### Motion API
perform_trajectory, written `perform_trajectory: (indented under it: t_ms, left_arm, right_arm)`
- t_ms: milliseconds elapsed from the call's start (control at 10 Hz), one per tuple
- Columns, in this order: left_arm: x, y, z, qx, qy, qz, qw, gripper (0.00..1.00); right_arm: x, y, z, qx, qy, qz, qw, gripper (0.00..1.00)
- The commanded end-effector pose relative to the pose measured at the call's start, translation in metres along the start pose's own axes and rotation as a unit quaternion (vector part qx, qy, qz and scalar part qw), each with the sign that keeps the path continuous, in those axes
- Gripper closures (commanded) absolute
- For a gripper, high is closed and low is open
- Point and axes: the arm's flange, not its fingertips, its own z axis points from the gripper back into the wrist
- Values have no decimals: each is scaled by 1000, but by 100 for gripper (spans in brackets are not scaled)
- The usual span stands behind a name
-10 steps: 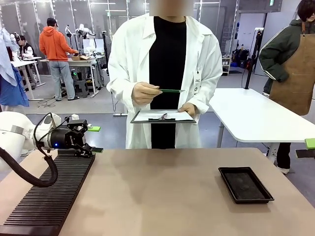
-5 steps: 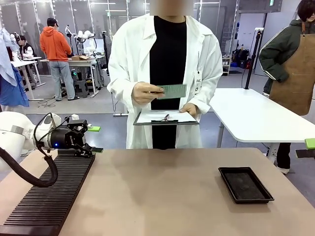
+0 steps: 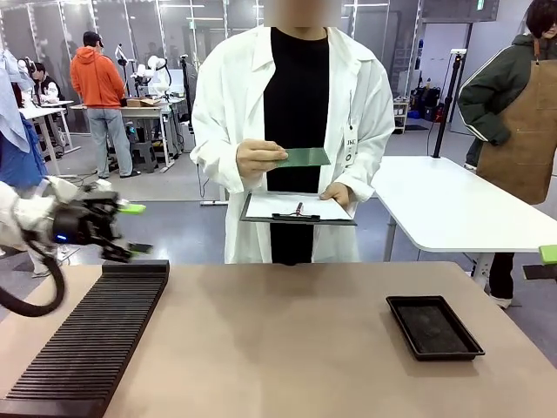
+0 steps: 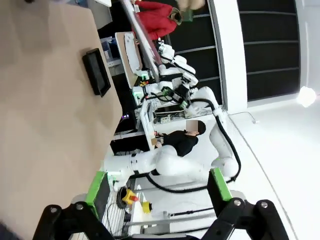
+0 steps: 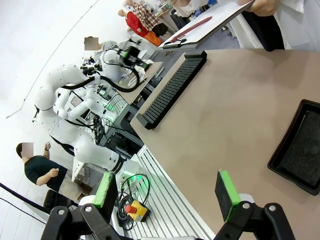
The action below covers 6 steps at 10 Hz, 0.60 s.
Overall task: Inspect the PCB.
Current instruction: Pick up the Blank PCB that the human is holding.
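Agape both left claw and right claw; PCB in person's hand, well apart from black tray.

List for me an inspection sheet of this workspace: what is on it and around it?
Surface: tan table, matte and flat.
Job's things: PCB held in the person's hand above a clipboard, off the table.
Clutter: black slotted rack on the robot's left; black tray on its right.
Hands: robot's left hand open, raised near the rack's far end; right hand open, holding nothing.
Cables: black cable looping below the left arm.
Surroundings: white table and other people behind.
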Motion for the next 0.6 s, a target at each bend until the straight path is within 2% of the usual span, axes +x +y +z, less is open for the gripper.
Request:
perform_trajectory:
  t_ms: [0,200,500]
  left_arm:
    - [-61,-32,67,14,-5,-18,1000,0]
    - [-139,-35,142,18,-59,-25,998,0]
    - [-215,-15,193,-11,-133,-55,990,0]
  right_arm:
    - [2,0,0,3,-5,9,1000,0]
    - [2,0,0,3,-5,9,1000,0]
    - [2,0,0,3,-5,9,1000,0]
